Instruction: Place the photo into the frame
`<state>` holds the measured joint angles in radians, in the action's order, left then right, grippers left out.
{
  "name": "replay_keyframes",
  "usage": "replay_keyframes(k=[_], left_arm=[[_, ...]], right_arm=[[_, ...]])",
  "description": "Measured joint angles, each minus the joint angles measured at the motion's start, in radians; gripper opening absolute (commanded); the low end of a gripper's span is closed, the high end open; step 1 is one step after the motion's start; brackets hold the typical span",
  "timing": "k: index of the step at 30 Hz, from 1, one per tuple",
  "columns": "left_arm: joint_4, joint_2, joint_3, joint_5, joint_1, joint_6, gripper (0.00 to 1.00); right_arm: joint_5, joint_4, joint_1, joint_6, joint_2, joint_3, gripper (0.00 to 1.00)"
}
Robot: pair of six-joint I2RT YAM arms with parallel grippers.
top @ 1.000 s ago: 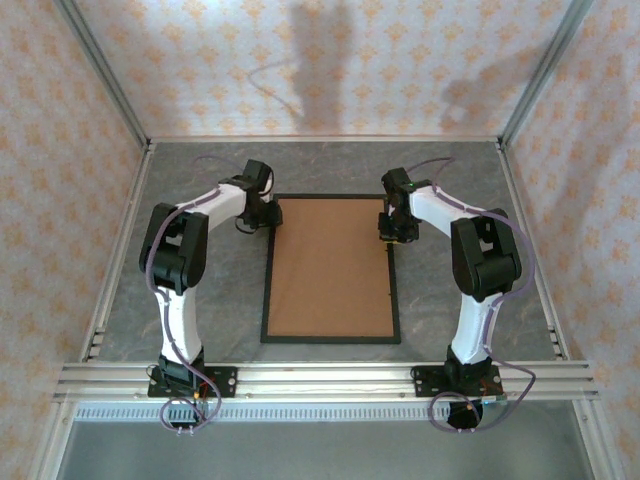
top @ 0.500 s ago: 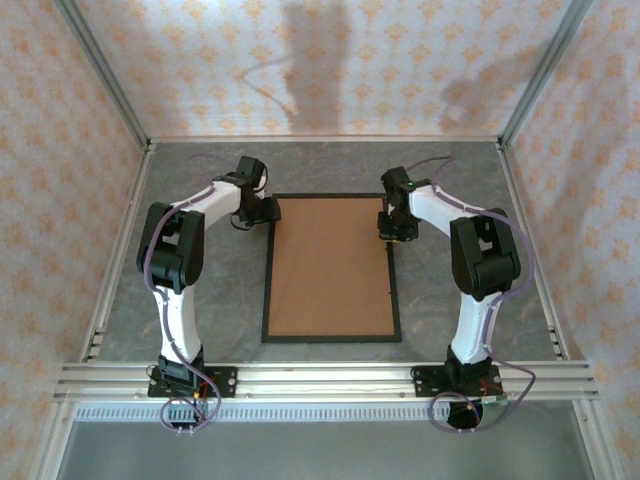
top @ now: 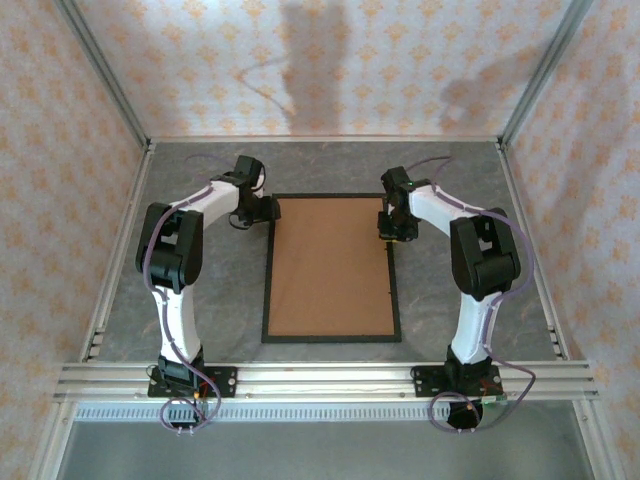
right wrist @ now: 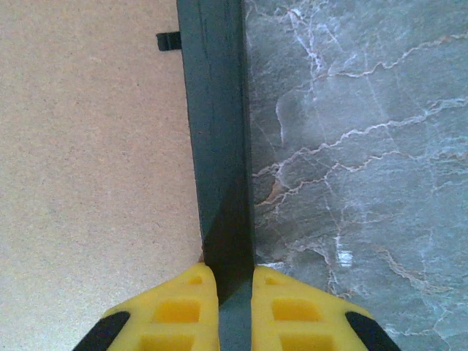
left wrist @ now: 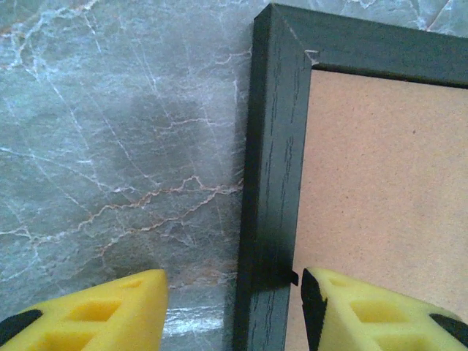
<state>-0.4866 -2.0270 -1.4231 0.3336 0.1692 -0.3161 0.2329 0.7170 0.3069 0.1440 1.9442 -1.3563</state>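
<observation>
The black frame [top: 266, 290] lies flat mid-table with a brown backing board [top: 330, 265] inside it. The photo is hidden. My left gripper [top: 260, 210] is by the frame's far left corner. In the left wrist view it is open [left wrist: 234, 292], one yellow finger over the table, the other over the board, and the left rail [left wrist: 272, 168] runs untouched between them. My right gripper [top: 390, 232] is at the right rail near the far end. In the right wrist view [right wrist: 235, 281] it is shut on that rail [right wrist: 216, 131].
A small black retaining tab [right wrist: 168, 41] sticks from the right rail over the board, and another [left wrist: 292, 278] from the left rail. Grey marble tabletop [top: 200, 310] surrounds the frame. Patterned walls enclose the table on three sides, and an aluminium rail [top: 330, 380] crosses the near edge.
The left gripper's jaws have spread apart and its wrist has drawn slightly left, away from the frame's corner. The right gripper and the frame have stayed put.
</observation>
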Motion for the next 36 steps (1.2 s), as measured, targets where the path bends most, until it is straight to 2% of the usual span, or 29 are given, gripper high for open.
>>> replay_keyframes(k=[11,28,36], left_arm=[[0.015,0.016,0.012,0.000,-0.015,-0.007,0.40],[0.030,-0.021,0.001,0.029,-0.005,-0.006,0.42],[0.019,-0.033,-0.019,-0.022,0.024,0.005,0.44]], right_arm=[[0.000,0.003,0.000,0.000,0.002,-0.003,0.13],[0.002,0.007,0.000,0.000,0.004,-0.005,0.13],[0.003,0.008,0.000,0.000,0.005,-0.007,0.13]])
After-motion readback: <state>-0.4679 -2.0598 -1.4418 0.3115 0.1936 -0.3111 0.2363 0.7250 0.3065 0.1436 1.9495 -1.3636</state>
